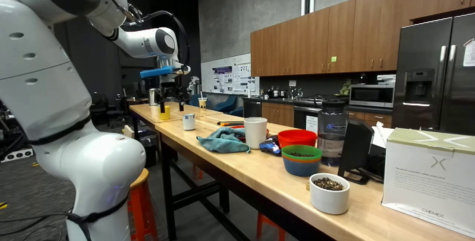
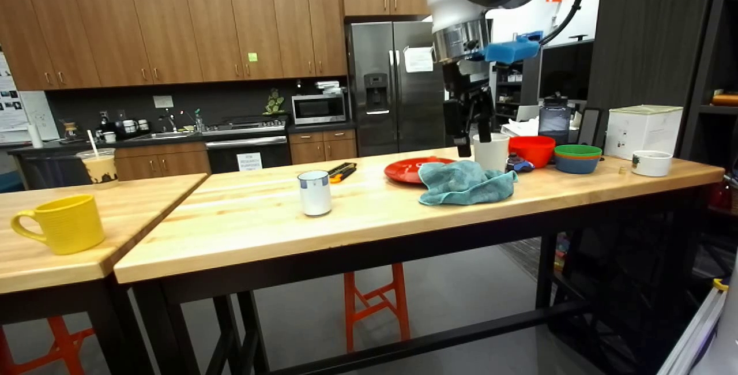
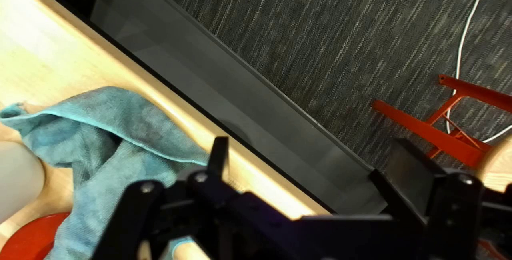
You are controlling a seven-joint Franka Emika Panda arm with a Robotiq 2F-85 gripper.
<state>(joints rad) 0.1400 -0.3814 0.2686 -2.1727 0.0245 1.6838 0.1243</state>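
The gripper hangs over the long edge of a wooden table, its jaws spread wide apart with nothing held between them. Nearest to it, a teal cloth lies crumpled on the wooden table close to that edge; the gripper is higher than the cloth and apart from it. In the wrist view, the cloth overlaps part of a red plate, and a white mug stands upright just beside it. A small blue-and-black object, too indistinct to identify, lies next to the mug, followed by a red bowl and a nested stack of bowls, green uppermost. Farther along are a tinted water bottle, a white bowl holding dark, loose material, and a white box. In the opposite direction stand a white cup with blue markings and, on an adjoining table, a yellow mug and an iced drink. At greatest distance, both exterior views show wooden wall cabinets, a microwave and a refrigerator.
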